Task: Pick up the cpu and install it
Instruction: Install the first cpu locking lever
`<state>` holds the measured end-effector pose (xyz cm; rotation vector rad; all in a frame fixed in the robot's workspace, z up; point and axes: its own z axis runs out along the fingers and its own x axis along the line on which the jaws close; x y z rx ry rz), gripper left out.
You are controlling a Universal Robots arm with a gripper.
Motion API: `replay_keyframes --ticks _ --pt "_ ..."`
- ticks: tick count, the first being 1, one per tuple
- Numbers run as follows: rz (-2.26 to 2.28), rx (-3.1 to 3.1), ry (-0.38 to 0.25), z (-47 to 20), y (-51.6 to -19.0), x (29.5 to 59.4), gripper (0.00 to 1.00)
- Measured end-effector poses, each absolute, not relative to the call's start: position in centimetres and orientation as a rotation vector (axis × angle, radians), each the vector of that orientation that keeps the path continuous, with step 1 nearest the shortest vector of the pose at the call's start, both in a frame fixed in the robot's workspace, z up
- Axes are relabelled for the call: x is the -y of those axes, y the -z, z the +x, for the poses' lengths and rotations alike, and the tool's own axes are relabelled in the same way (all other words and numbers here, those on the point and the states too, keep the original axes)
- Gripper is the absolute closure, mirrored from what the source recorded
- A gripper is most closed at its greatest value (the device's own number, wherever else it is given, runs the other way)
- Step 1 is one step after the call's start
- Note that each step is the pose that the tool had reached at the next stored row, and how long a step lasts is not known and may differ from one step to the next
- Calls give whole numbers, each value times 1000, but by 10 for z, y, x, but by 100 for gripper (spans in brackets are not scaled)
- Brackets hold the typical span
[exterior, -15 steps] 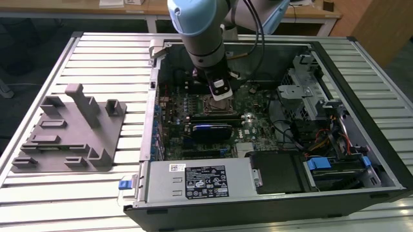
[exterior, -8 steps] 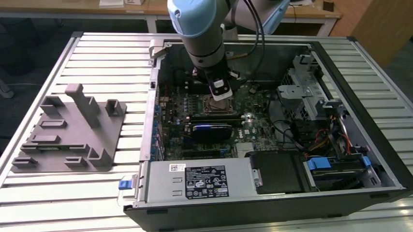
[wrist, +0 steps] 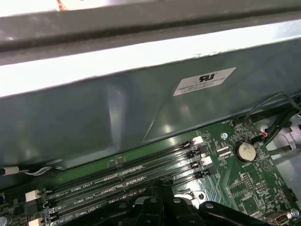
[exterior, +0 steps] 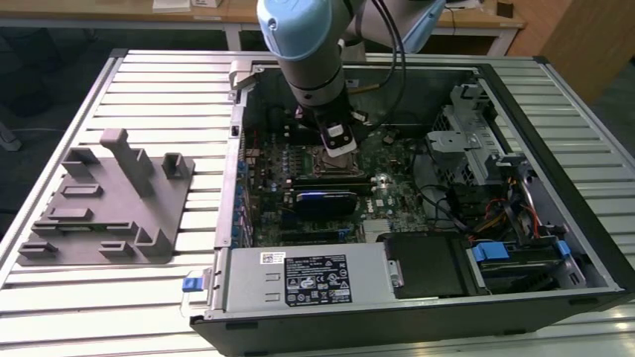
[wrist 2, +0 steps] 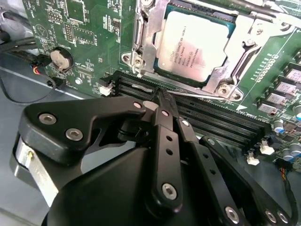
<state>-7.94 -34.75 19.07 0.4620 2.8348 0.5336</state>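
Note:
The cpu, a flat silvery-grey square, lies in the motherboard socket inside a silver metal frame. In the second wrist view my gripper is shut with nothing between its black fingers. Its tips hover over the black memory slots just beside the socket, apart from the cpu. In the exterior view the gripper hangs inside the open computer case, above the green motherboard. The first wrist view has the gripper over the memory slots.
A grey plastic fixture sits on the slatted table at the exterior view's left. The case holds a power supply, a drive cage and cable bundles. A coin battery sits near loose wires. The case wall stands close.

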Motion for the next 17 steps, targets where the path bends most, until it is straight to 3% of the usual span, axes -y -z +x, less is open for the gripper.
replay_keyframes --ticks 17 --pt "386 -2855 -534 -79 -189 346 89"
